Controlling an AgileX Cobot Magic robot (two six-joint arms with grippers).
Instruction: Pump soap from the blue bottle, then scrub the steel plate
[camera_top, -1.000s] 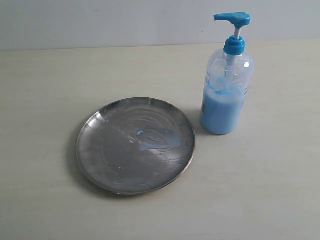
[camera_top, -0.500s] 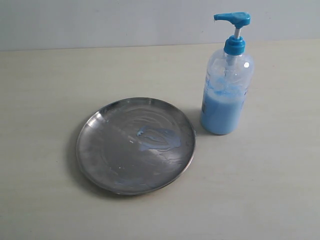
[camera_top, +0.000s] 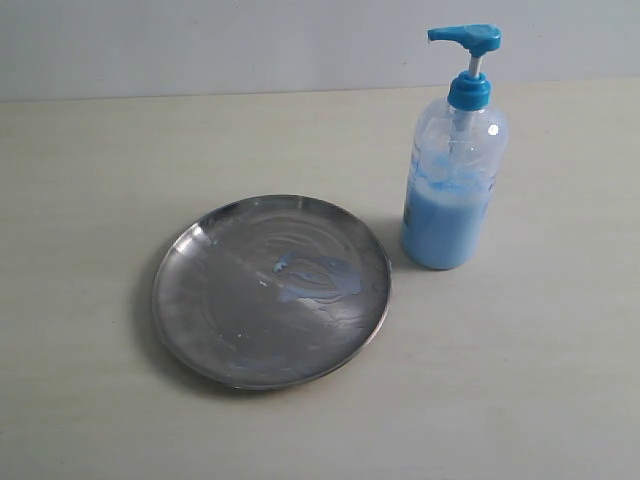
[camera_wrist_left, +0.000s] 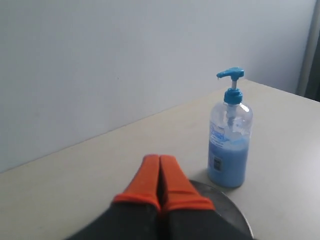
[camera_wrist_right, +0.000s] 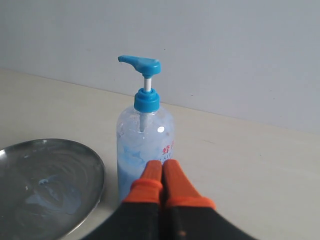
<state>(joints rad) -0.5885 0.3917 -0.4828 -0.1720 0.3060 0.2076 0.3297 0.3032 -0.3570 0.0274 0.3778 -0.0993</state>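
The steel plate (camera_top: 270, 290) lies flat on the table, left of the blue bottle (camera_top: 452, 180). Light blue soap (camera_top: 318, 277) is smeared across the plate's middle in thin swirls. The bottle stands upright with its pump head raised and its spout turned towards the plate side. Neither gripper shows in the exterior view. My left gripper (camera_wrist_left: 159, 161) is shut with nothing in it, back from the blue bottle (camera_wrist_left: 228, 145), and the steel plate (camera_wrist_left: 231, 212) shows beside its fingers. My right gripper (camera_wrist_right: 162, 166) is shut and empty, in front of the blue bottle (camera_wrist_right: 144, 135), beside the steel plate (camera_wrist_right: 50, 185).
The pale table (camera_top: 520, 380) runs to a plain grey wall (camera_top: 250, 45) at the back. A dark vertical edge (camera_wrist_left: 312, 50) stands at the table's far corner in the left wrist view.
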